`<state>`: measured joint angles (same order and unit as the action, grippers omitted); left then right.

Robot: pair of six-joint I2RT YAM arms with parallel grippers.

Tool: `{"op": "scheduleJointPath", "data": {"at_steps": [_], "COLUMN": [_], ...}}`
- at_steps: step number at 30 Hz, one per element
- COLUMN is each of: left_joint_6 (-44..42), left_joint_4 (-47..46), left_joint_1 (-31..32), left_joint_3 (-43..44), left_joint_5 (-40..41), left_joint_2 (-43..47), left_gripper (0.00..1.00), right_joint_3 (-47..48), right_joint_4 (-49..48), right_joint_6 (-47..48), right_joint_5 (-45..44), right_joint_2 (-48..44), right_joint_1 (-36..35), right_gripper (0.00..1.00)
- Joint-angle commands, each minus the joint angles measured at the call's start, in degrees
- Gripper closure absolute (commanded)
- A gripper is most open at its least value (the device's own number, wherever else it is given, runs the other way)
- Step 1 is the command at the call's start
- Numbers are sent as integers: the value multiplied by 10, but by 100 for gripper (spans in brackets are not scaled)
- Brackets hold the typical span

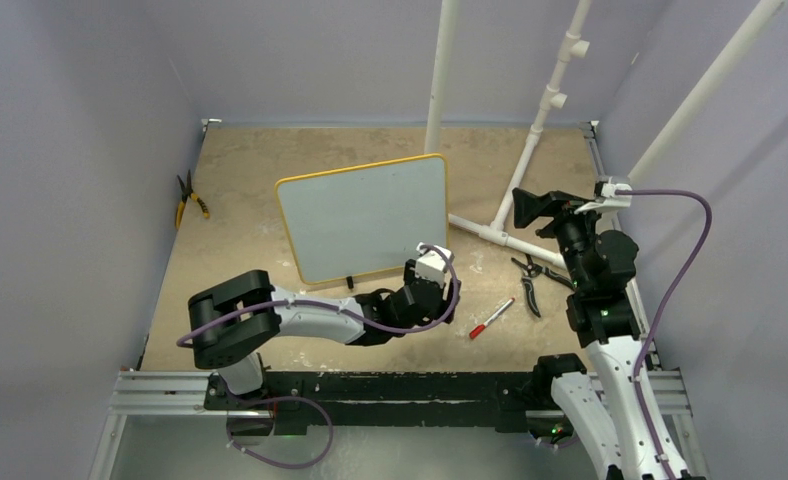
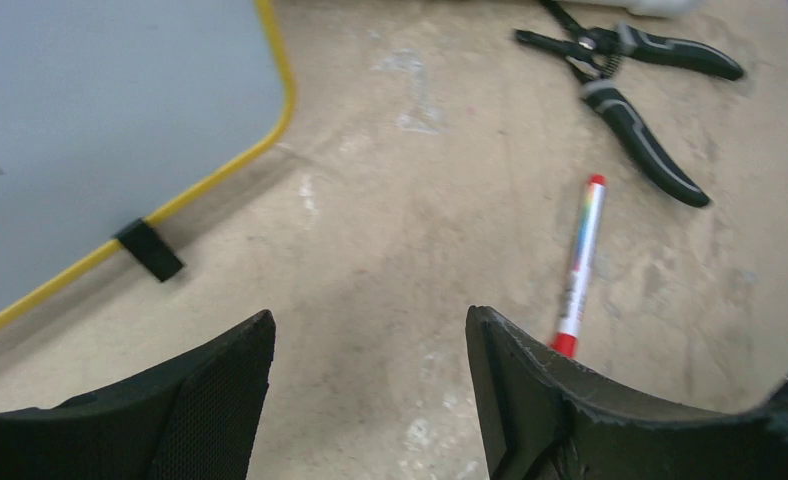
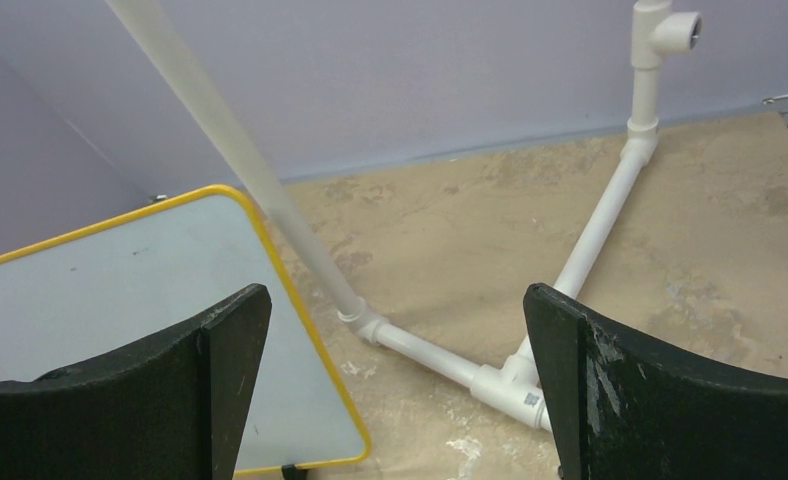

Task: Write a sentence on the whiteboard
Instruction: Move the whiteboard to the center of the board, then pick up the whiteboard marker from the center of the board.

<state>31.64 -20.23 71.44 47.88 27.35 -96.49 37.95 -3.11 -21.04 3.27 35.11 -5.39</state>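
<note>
The whiteboard (image 1: pixel 362 218) has a pale grey-white face inside a thin yellow-orange frame, with small black feet (image 2: pixel 150 249) along its near edge. The table (image 1: pixel 250 160) is mottled tan with paler blotches. Right of the board, the marker (image 2: pixel 581 262) is white with red at both ends (a rainbow band runs along the barrel). Farther right, the pliers (image 2: pixel 630 105) are black with grey stripes. The cutters (image 1: pixel 190 198) at the far left have yellow-and-black handles. The pipes (image 1: pixel 545 110) are white, the walls (image 1: pixel 70 150) lavender and the cables (image 1: pixel 670 270) purple. The left gripper (image 2: pixel 370 330) and right gripper (image 3: pixel 398 300) are black.
</note>
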Motion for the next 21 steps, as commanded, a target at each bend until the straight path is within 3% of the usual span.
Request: {"op": "scheduleJointPath", "data": {"at_steps": [1,9,13,21], "left_joint_6": [-77,-153,-192,-177], "left_joint_4": [-60,-91,-53,-44], "left_joint_1": [8,13,38,41], "left_joint_3": [0,40,72,97], "left_joint_5": [-143,-254,-207,-176], "left_joint_2": [-6,-72,-111,-145], "left_gripper": [32,37,38,40], "right_joint_3": [21,22,23,21], "right_joint_4": [15,28,30,30], "right_joint_6": [-13,-19,-18,-16], "right_joint_5": [18,5,3,2], "right_joint_2": [-20,-35,-37,-38], "right_joint_1": [2,2,1,2], "right_gripper": [1,1,1,1]}}
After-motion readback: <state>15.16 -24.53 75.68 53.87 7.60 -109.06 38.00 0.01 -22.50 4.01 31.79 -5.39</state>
